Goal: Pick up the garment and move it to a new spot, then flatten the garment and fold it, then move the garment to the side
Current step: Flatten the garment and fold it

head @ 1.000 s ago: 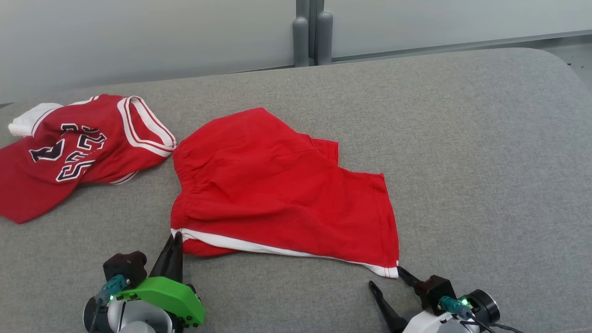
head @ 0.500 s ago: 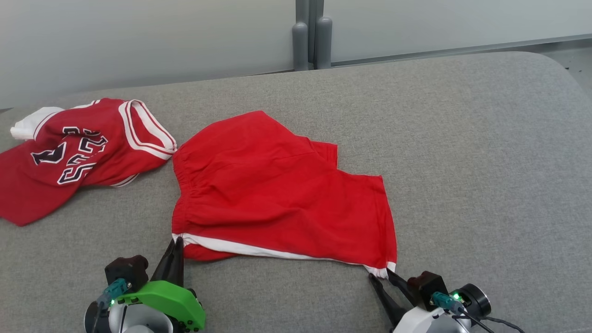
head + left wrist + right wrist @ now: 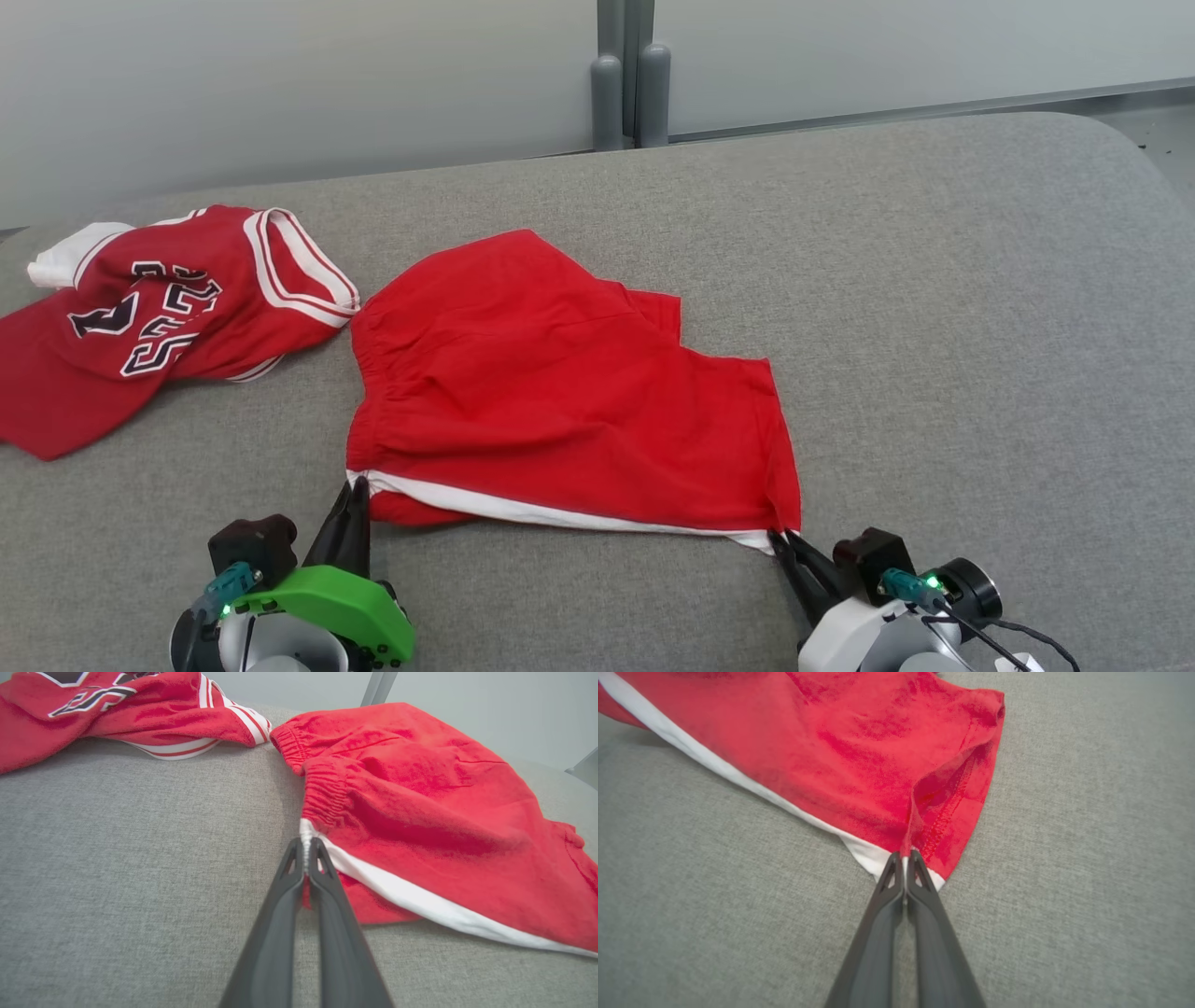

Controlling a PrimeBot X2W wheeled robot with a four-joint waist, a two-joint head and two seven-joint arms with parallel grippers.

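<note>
At the far left of the grey cushion [image 3: 934, 308] we see a red jersey [image 3: 177, 317] with white trim and dark numbers. It lies crumpled, and its striped edge comes just beside the shorts.

Near us on the left, our left gripper [image 3: 353, 487] points away from us. Its two dark fingers are pressed together on the near left corner of the red shorts [image 3: 560, 392], where the white stripe [image 3: 523, 507] meets the gathered waistband [image 3: 362, 373]. In the left wrist view a sliver of white cloth sits pinched between the fingertips.

The shorts lie in the middle of the cushion, mostly flat with soft wrinkles. The waistband is to the left and the leg hem to the right, and the white stripe runs along the near edge from one gripper to the other. A second red layer peeks out at the far edge. Beyond the cushion's far edge, two grey posts [image 3: 630, 93] stand against a pale wall [image 3: 280, 84].

Near us on the right, our right gripper [image 3: 782, 543] is clenched on the near right corner of the shorts, at the hem end of the white stripe. In the right wrist view the cloth there rises in a small fold that runs into the closed fingertips. Right of the shorts, the grey fabric runs out to the cushion's rounded far right corner.
</note>
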